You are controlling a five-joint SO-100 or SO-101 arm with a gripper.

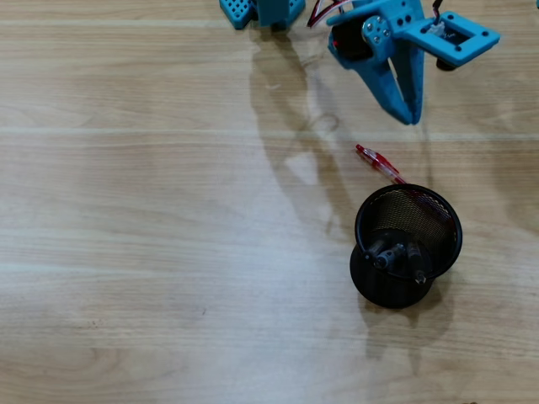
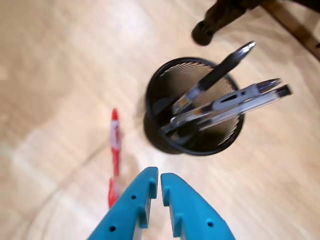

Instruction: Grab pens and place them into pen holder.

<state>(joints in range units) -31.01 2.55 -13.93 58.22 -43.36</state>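
Three pens [image 2: 220, 102] leaning in black mesh pen holder [image 2: 160, 132]; red pen [image 2: 115, 150] lying on counter [image 1: 152, 252] just beside it. Claw [image 2: 160, 181] hanging empty, tips nearly pressed together. Wrist view showing the barrels clearly, overhead only their ends

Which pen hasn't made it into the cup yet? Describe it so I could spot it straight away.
Find the round black mesh pen holder on the wooden table. Just outside it, on the side toward the blue claw, one red pen lies flat on the wood. It is the only red one; the three pens in the cup are dark or clear.
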